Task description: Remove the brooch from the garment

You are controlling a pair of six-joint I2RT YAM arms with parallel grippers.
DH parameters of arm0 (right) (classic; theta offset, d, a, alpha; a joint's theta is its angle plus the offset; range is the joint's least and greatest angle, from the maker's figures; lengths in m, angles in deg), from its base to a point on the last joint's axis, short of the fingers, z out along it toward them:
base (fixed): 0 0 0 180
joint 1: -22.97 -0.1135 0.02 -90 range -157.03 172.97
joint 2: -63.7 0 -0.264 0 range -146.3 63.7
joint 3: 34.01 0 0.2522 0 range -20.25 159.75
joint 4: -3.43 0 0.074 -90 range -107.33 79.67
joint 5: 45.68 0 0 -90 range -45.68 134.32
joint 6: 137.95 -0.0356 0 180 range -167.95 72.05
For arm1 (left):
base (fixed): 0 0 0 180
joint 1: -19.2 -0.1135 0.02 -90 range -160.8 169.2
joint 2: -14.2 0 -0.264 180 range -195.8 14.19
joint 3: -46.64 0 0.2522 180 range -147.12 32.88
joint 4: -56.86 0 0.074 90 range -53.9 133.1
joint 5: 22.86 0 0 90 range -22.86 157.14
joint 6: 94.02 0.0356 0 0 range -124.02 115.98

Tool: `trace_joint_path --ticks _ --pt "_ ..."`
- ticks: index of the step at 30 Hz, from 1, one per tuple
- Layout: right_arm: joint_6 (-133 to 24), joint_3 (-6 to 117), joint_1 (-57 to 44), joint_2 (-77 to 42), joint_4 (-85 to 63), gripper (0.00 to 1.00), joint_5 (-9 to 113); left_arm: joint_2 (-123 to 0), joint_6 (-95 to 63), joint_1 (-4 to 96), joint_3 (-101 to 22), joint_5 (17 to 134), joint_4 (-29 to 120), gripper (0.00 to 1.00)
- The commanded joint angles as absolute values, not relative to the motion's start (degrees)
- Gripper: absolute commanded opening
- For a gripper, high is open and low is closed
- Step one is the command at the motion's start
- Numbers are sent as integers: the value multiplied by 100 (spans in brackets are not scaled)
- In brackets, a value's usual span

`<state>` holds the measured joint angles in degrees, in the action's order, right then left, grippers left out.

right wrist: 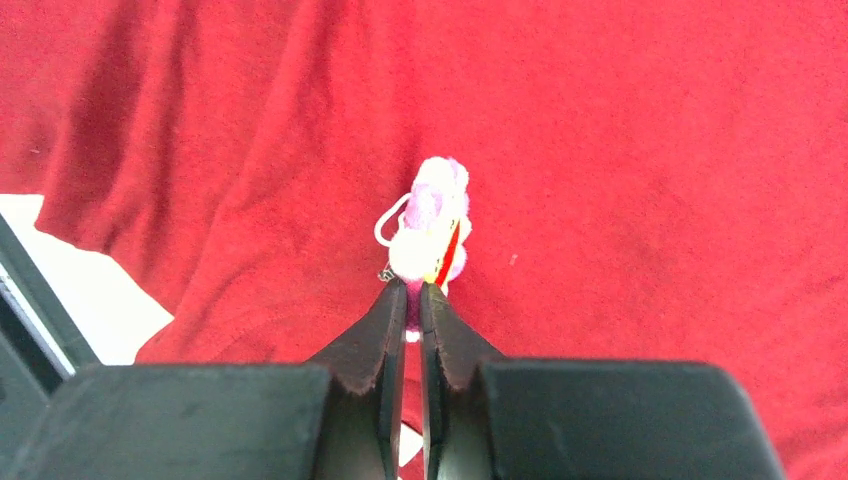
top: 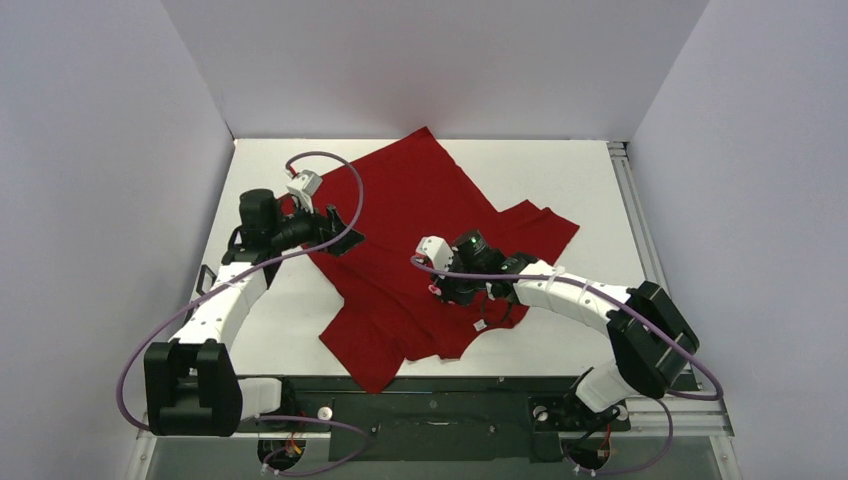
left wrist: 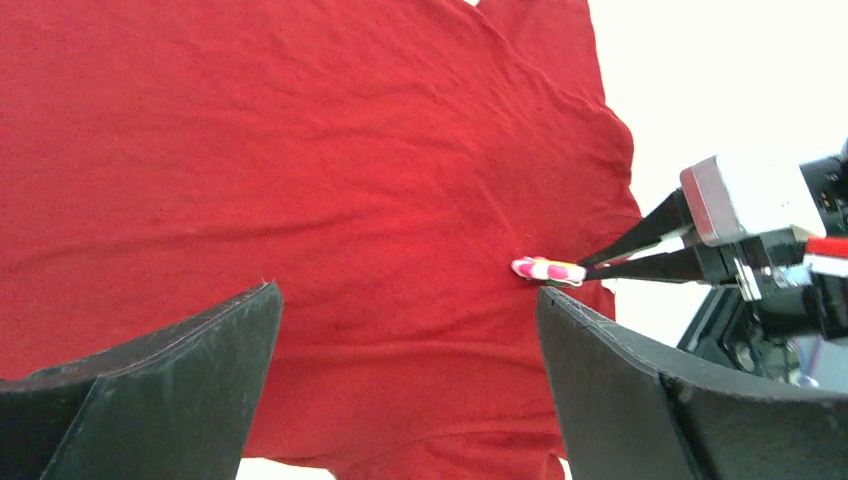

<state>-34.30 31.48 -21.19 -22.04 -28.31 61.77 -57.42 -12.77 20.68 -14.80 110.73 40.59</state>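
Now right gripper [right wrist: 412, 290] pinches brooch [right wrist: 430, 215] on garment [right wrist: 650, 150]

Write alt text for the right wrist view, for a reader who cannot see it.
The right gripper pinches the lower edge of a small pink flower brooch, seen edge-on, its black jaws almost touching. Behind it the dark-red T-shirt fills nearly the whole frame, with a patch of white table at lower left.

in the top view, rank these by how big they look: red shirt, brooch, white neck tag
1. red shirt, by far the largest.
2-3. brooch and white neck tag: both are tiny specks, too alike to rank.
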Motion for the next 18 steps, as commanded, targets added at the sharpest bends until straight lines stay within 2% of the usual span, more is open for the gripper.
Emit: trace_joint_path --ticks 1,5,14,18 --pt "-3673 3303 -1920 -2207 -2442 0 7075 -5880 -1263 2179 -1279 11867 4687 96" --pt "-3844 3422 -1494 -2375 -2535 0 7850 -5941 -1228 2378 -866 12063 5138 100" --pt "-4059 3488 -1034 -2609 -2668 0 8729 -6105 -1322 3199 134 12247 7443 86" --pt "-4153 3542 -865 -2816 -2652 0 8693 -6394 -1247 3680 135 12076 7809 82"
